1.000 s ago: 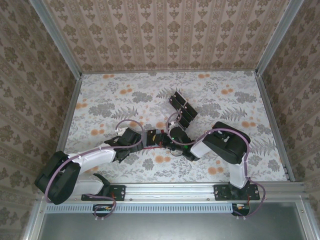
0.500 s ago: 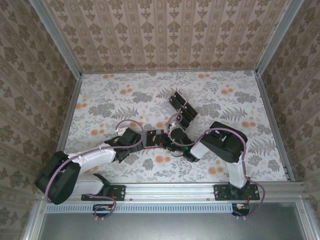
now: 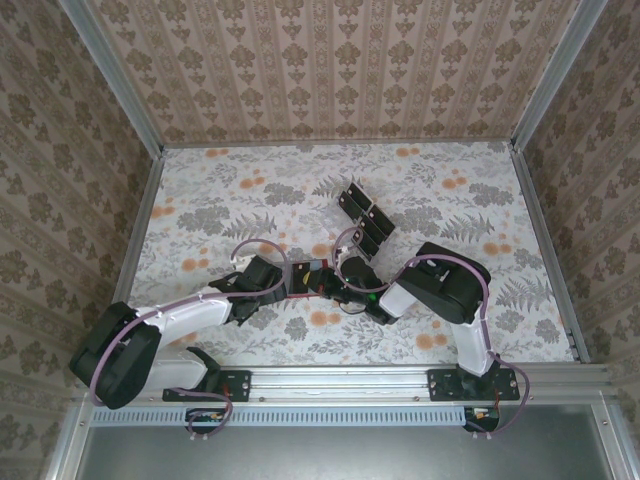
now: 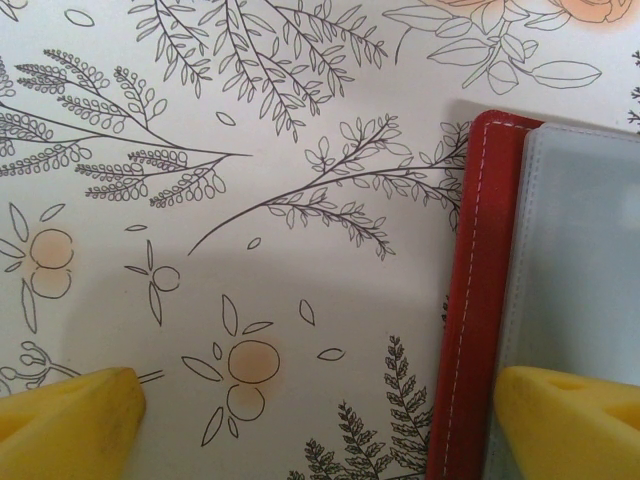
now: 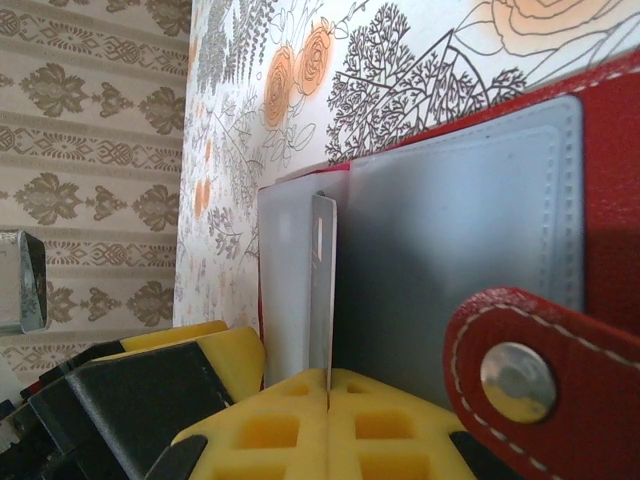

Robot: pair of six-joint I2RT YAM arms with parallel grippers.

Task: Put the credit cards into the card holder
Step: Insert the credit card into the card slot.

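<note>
The card holder lies open on the table's near middle, red with a grey inner face and a red snap strap. My right gripper is shut on one credit card, seen nearly edge-on, whose far end stands against the holder's inner face. My left gripper is open wide, straddling the holder's red edge. One of its fingertips is over the grey face, the other over the bare table. More black credit cards lie in a row behind the holder.
The floral table cloth is ringed by patterned walls with metal posts. Both grippers meet at the holder, close together. My left gripper's yellow finger sits just left of the held card in the right wrist view.
The right arm has crept a little to the left, toward the holder, still gripping the card. The left arm has stayed still.
</note>
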